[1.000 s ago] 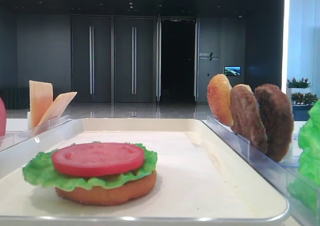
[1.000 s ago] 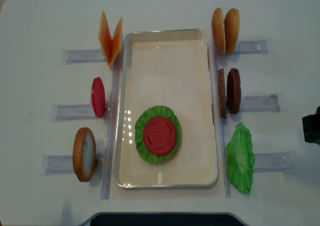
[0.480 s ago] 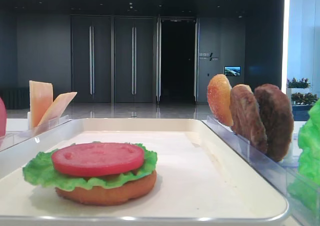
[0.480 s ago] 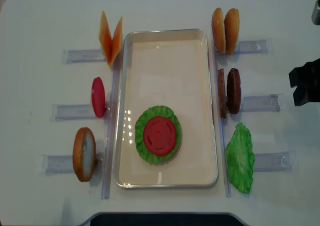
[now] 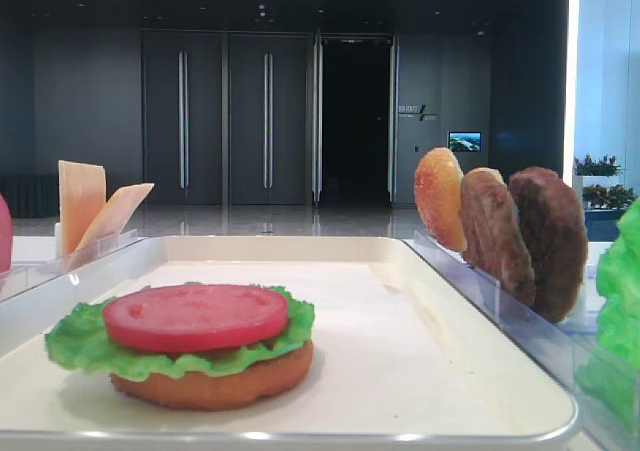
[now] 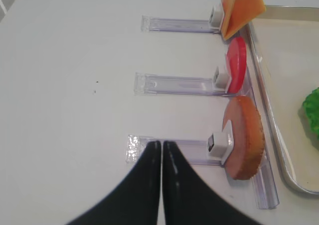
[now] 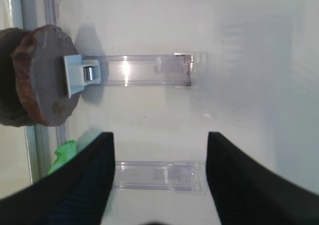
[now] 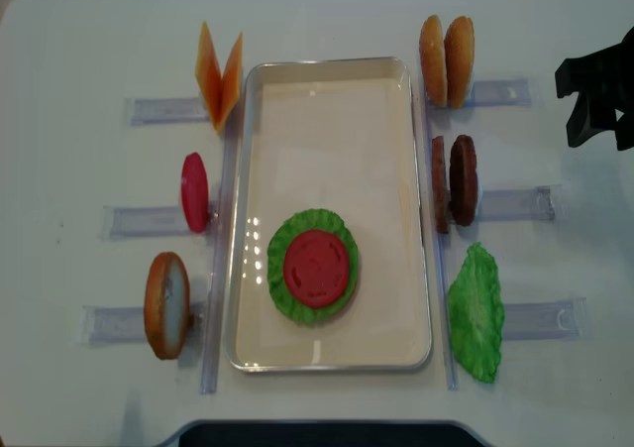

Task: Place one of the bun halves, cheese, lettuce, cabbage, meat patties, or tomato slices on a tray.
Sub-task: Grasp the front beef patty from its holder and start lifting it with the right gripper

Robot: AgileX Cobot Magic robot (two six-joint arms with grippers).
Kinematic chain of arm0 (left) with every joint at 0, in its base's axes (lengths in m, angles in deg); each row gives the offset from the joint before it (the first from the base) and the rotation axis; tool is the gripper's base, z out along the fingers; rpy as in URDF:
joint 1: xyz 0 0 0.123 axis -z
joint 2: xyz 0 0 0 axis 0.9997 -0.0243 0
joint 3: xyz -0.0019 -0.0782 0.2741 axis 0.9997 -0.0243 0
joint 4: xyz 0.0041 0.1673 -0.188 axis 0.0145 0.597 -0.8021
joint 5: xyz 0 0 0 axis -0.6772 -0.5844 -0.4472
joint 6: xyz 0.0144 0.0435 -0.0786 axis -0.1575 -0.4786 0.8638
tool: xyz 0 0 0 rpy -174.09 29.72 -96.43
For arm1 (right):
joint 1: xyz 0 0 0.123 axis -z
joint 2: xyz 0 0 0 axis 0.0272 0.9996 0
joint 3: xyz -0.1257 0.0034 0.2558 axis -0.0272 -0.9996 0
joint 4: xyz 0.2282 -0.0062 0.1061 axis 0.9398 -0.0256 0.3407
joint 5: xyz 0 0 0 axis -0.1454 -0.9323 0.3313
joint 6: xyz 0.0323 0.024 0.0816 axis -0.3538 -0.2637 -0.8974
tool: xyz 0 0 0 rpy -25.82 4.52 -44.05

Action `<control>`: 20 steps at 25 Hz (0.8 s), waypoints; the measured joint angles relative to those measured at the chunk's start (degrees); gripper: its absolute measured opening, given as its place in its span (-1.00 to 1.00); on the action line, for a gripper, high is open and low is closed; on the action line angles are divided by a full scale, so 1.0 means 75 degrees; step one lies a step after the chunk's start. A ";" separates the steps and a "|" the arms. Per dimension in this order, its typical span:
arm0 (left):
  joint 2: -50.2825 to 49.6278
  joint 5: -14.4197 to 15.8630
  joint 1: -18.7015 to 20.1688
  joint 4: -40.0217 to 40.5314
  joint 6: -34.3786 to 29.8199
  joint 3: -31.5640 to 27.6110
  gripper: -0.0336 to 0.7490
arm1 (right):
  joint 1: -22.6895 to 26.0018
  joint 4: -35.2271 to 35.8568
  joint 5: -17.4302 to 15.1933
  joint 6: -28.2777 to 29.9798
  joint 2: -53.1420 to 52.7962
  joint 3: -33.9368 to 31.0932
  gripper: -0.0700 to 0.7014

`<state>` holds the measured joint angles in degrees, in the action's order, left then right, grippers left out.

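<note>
The cream tray [image 8: 327, 100] holds a stack: bun half [image 5: 215, 383], lettuce [image 5: 75, 343] and a tomato slice [image 8: 317, 268] on top. Two meat patties [image 8: 451, 181] stand on edge in a rack right of the tray, also at the left of the right wrist view [image 7: 45, 75]. My right gripper [image 8: 601, 135] hovers open and empty over the table right of them, jaws wide [image 7: 159, 137]. My left gripper [image 6: 161, 144] is shut and empty, well above the table. It is out of both exterior views.
Cheese slices [image 8: 219, 75] and a standing tomato slice [image 8: 194, 191] sit left of the tray. Two bun halves [image 8: 446, 60] and a lettuce leaf [image 8: 476, 313] sit to its right. Clear racks [image 8: 515, 204] stick out sideways on both sides.
My right gripper has travelled along the table's right edge toward the far side, from the lettuce row to between the patty and bun rows. Nothing else moved.
</note>
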<state>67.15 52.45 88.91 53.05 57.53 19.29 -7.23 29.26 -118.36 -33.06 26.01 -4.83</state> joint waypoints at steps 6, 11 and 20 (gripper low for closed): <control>0.0000 0.0000 0.0000 0.0000 0.0000 0.0000 -0.91 | 0.0000 -0.0006 -0.0011 -0.0151 0.0266 0.0255 0.26; 0.0000 0.0000 0.0000 0.0000 0.0000 0.0000 -0.91 | -0.0079 0.0030 -0.0019 -0.0360 0.0280 0.0255 0.26; 0.0000 0.0000 0.0000 0.0000 0.0000 0.0000 -0.91 | -0.1223 -0.0053 0.0459 -0.1698 0.0280 0.0255 0.26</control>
<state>67.15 52.45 88.91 53.05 57.53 19.29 -16.41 28.87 -114.92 -45.80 28.11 -2.92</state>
